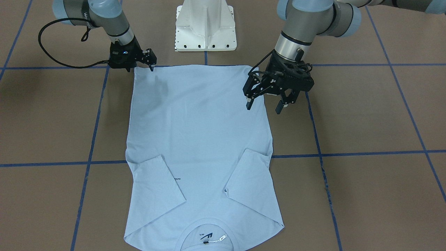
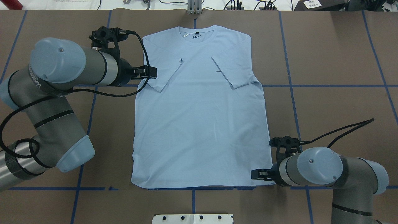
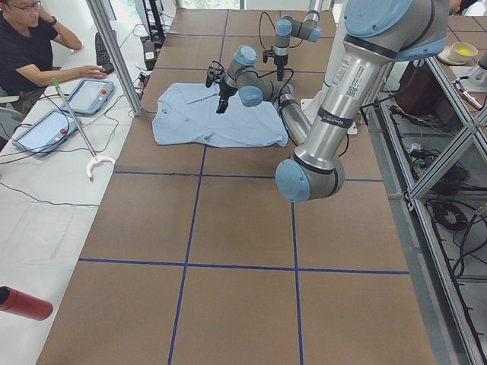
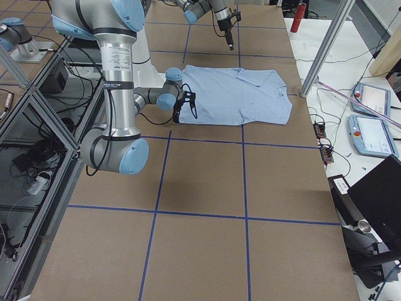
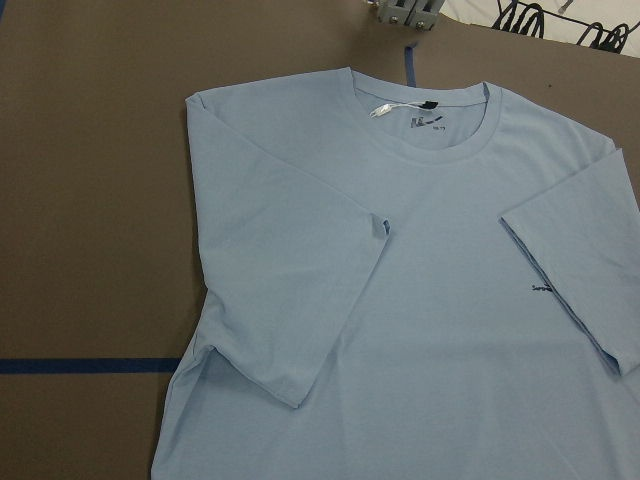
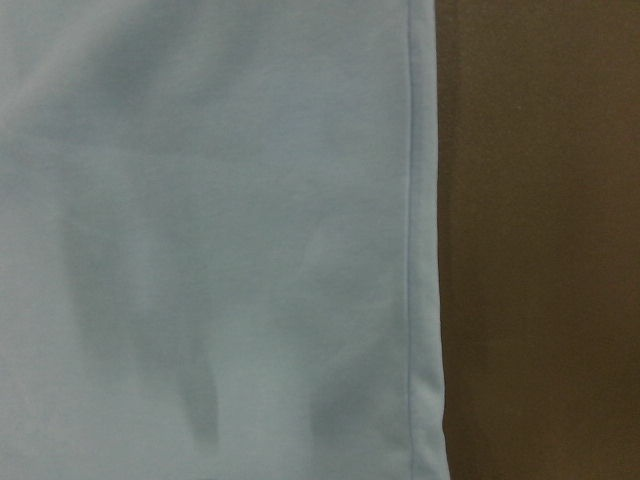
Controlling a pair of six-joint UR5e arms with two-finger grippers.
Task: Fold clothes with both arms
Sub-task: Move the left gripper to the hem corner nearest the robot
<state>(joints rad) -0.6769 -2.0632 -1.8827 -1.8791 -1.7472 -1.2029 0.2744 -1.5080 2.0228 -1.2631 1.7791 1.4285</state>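
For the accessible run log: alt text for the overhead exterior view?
Light blue T-shirt lies flat on a brown blue-gridded table, collar far, sleeves folded inward. The left gripper hangs over the left-side sleeve; the right gripper is at the near right hem corner.

We are looking at the light blue T-shirt (image 2: 199,124), which is lying flat and face up on the desk. Its round collar (image 2: 196,30) is pointing away from the robot, and both short sleeves are lying folded inward across the chest. The left arm (image 2: 71,65) is hovering with the left hand (image 1: 263,108) raised above the shirt's edge, fingers spread apart. The right arm (image 2: 320,166) is reaching low, with the right hand (image 1: 151,62) at the hem corner on its own side; we are not making out its grip.
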